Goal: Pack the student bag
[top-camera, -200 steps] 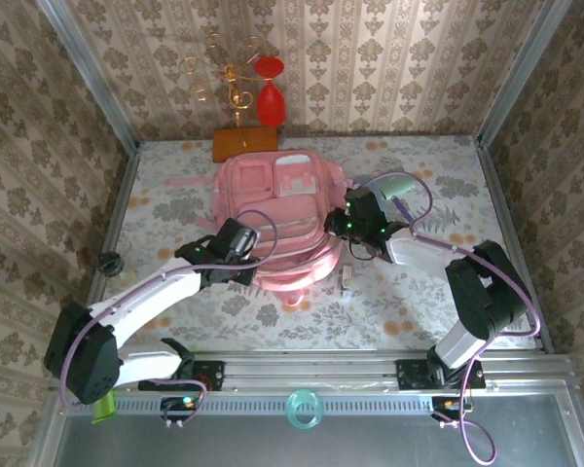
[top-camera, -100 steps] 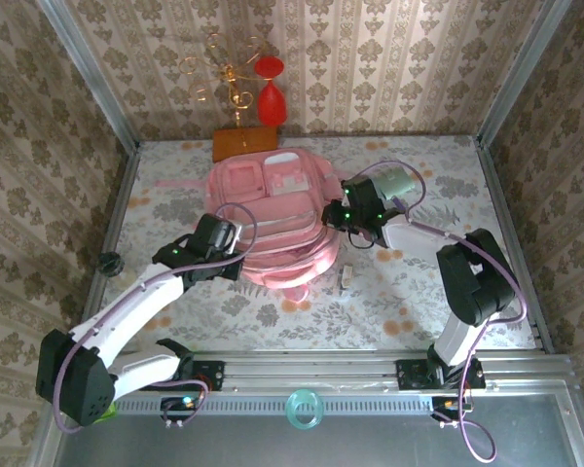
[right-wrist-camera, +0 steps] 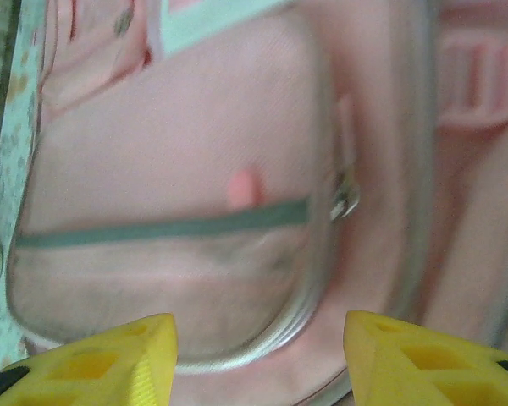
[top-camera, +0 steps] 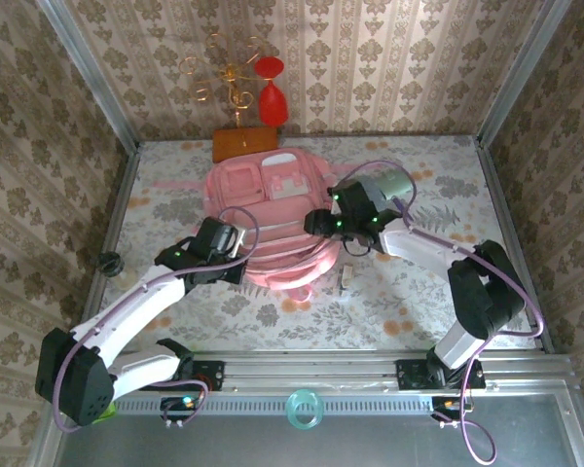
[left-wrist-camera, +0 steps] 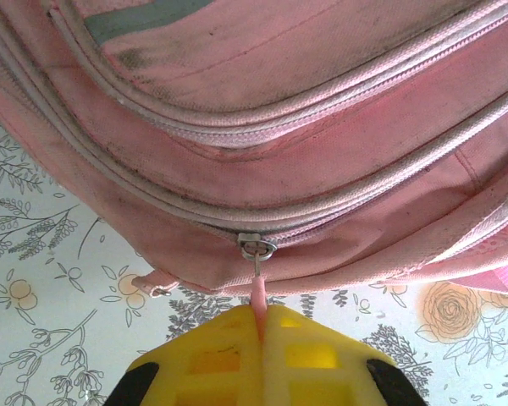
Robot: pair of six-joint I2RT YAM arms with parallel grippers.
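Bag: the student bag (top-camera: 273, 209) lies flat on the flowered table (top-camera: 409, 302), toward the back and middle, front pockets up.
Left claw: the left gripper (left-wrist-camera: 261, 317) is pinched together on the pink zipper pull (left-wrist-camera: 258, 292) at the bag's near edge. It has the same hold as a second ago, though the arm has drawn a little to the left.
Right claw: the right gripper (right-wrist-camera: 258, 330) was closed at the bag's right side. Now its fingers stand apart and it has swung in over the front pocket, holding nothing.
Zip: it looks shut on both sides of the slider.
Loose item: a small pale thing (top-camera: 348, 278) lies on the table near the bag's near right corner.
Meaning: the right arm has probably released to take a fresh hold. The bag seems unopened — packing has likely not begun.
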